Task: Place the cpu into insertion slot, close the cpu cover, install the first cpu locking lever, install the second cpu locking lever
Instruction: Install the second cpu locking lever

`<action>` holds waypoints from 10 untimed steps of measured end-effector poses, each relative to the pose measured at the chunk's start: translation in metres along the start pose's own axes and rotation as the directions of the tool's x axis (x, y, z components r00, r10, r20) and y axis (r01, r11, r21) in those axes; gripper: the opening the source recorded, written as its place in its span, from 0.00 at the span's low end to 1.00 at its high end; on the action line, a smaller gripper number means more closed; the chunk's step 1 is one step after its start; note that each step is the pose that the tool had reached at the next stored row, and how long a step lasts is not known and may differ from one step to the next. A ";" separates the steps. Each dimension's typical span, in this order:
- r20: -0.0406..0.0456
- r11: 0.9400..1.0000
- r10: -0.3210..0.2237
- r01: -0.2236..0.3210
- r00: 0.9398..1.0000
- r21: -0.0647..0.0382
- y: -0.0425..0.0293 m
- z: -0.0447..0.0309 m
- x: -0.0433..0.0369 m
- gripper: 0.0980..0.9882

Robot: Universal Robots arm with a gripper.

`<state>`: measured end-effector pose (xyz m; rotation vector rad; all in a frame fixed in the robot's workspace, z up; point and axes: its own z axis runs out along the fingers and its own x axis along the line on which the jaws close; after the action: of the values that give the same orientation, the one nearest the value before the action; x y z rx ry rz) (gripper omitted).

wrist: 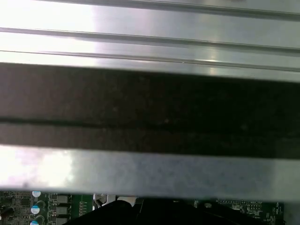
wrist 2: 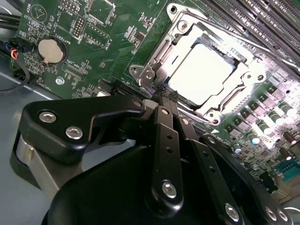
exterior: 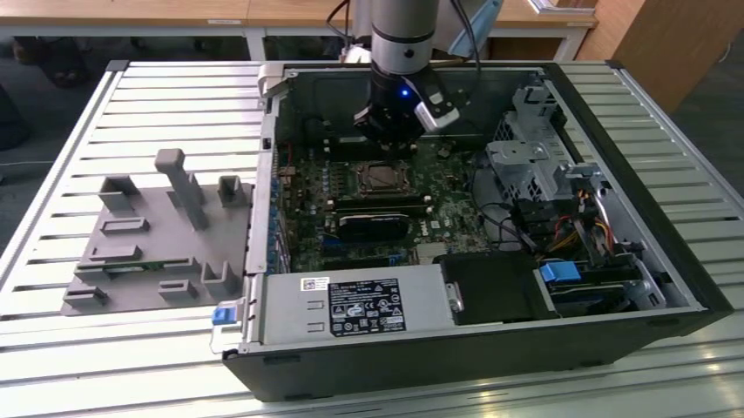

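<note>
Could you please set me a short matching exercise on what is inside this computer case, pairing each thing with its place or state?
Things:
1. cpu
2. cpu cover
3. gripper
4. round coin battery

Descriptions:
A. black, fingers together, tips at a corner of the socket
B. silvery frame lying down around the chip
C. pale grey square seated in the insertion slot
D. on the green board, apart from the socket

Pairs: 1-C, 2-B, 3-A, 4-D

Glare whitens the cpu (wrist 2: 200,75); the first wrist view's close rails blur.
</note>
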<state>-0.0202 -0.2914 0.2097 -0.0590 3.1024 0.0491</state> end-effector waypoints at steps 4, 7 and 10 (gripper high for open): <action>0.000 1.000 0.000 0.000 1.000 0.000 -0.0023 -0.0001 0.0001 0.01; 0.000 1.000 0.000 0.000 1.000 0.000 -0.0043 -0.0001 0.0002 0.01; 0.000 1.000 0.000 0.000 1.000 0.000 -0.0071 -0.0002 0.0002 0.01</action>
<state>-0.0202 -0.2985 0.2097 -0.0591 3.1024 0.0490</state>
